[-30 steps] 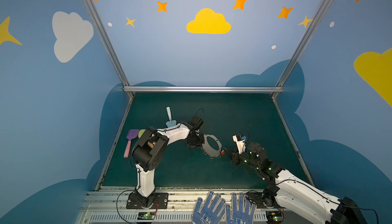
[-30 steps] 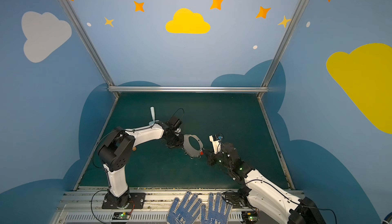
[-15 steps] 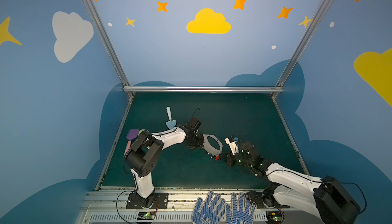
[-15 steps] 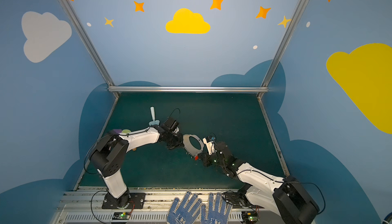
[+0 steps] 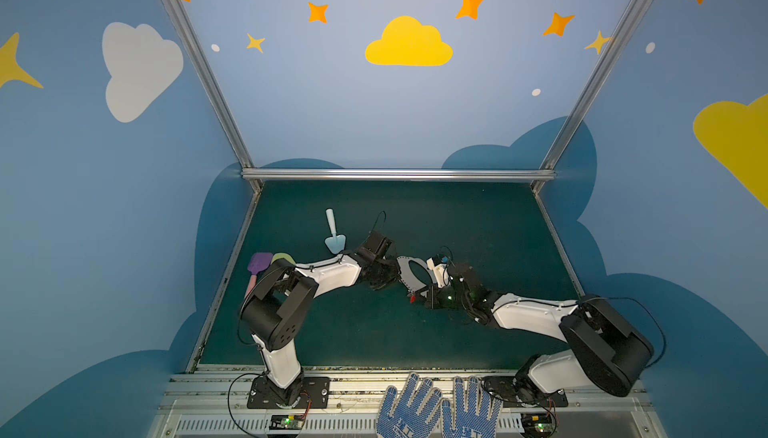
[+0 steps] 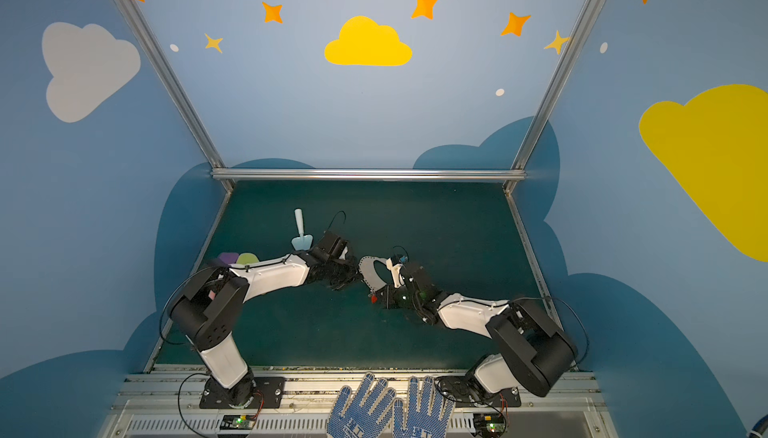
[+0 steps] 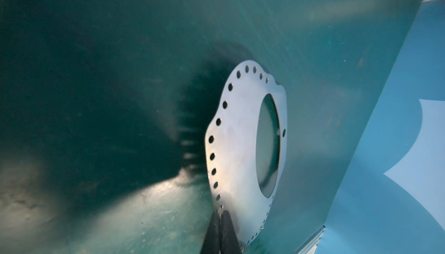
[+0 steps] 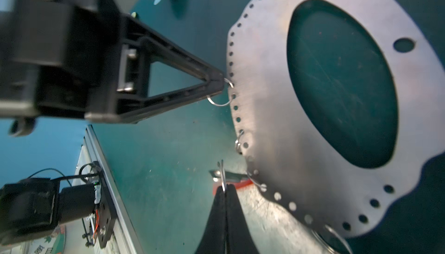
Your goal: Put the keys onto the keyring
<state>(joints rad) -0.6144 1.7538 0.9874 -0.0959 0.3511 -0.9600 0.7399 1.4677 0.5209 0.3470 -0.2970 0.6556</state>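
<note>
In the right end effector [image 8: 225, 190] a silver wire ring [image 8: 222, 171] is pinched beside the red-orange-headed silver key [image 8: 240, 184], the flat grey oval plate [image 8: 265, 84] held by the left end effector [image 8: 222, 80] (clamped on a rim ring [image 8: 218, 102]); threading alignment is judged next.

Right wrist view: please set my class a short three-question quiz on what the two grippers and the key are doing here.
1. True or false: the left gripper is open, clear of the keyring.
2. Multiple choice: the head of the key is A green, B red-orange, C blue.
3. Fill in: the right gripper is ____ on the thin wire loop.

Key:
1. False. It is shut on a rim ring at the plate's edge.
2. B.
3. Shut.
</note>
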